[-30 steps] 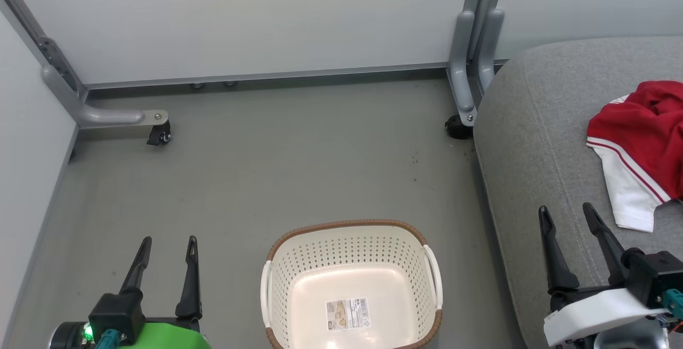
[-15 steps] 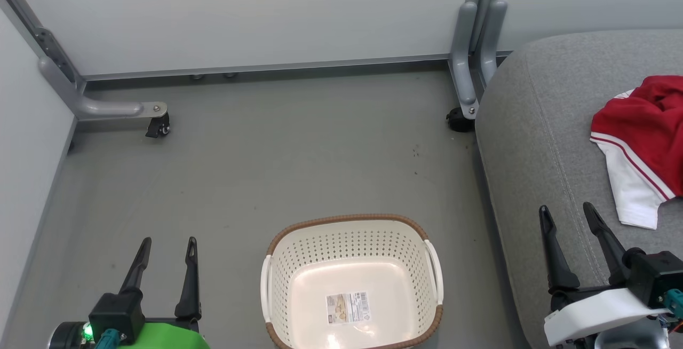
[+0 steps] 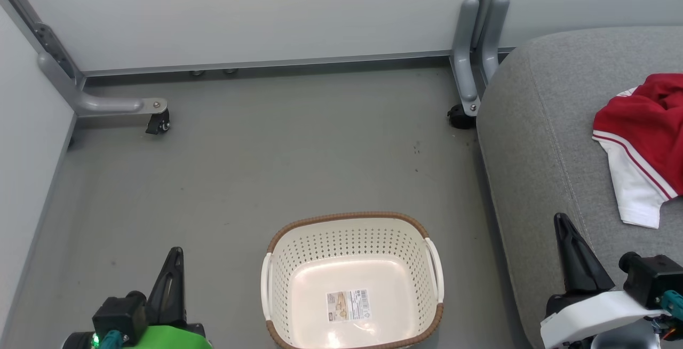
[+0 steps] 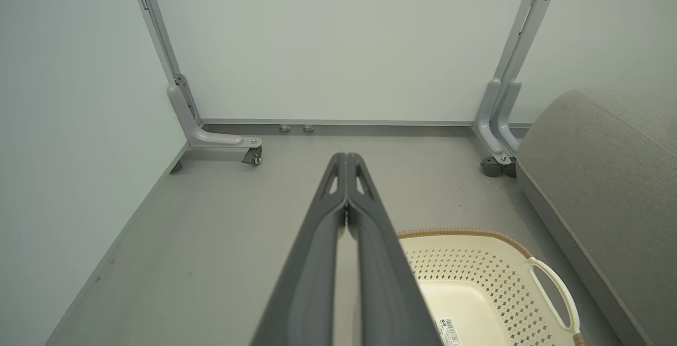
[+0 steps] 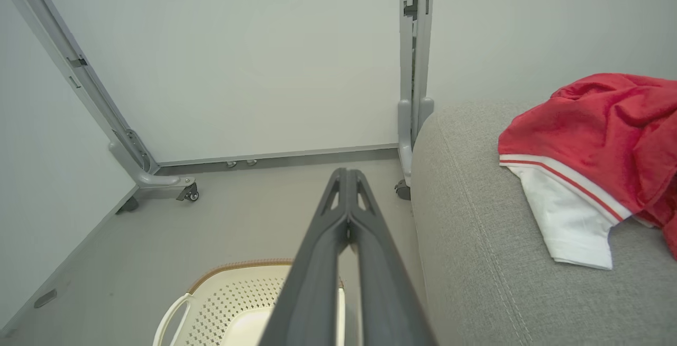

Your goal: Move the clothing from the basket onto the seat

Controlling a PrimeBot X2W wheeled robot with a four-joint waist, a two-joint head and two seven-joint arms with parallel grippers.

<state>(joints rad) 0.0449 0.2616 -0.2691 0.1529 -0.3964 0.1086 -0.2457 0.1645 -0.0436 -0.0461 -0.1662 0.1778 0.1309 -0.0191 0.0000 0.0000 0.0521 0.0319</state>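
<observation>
The left gripper [image 3: 174, 255] is hovering over the grey floor [image 3: 267, 167], its two dark fingers pressing together on nothing. Just to its right, the cream basket [image 3: 352, 245] is sitting on the floor, carrying only a sticker [image 3: 348, 305]. Further right, the right gripper [image 3: 563, 226] is holding its fingers flat together, empty, above the near edge of the light grey seat [image 3: 539, 141]. Beyond it and to its right, the red clothing [image 3: 645, 125] is lying crumpled on the cushion; its far side is running out of frame, so it may be several garments. The fabric is looking soft, light and limp, so pinching a raised fold is seeming safest. Pale partition panels [image 3: 267, 13] on castered feet [image 3: 117, 106] are closing off the floor behind.
</observation>
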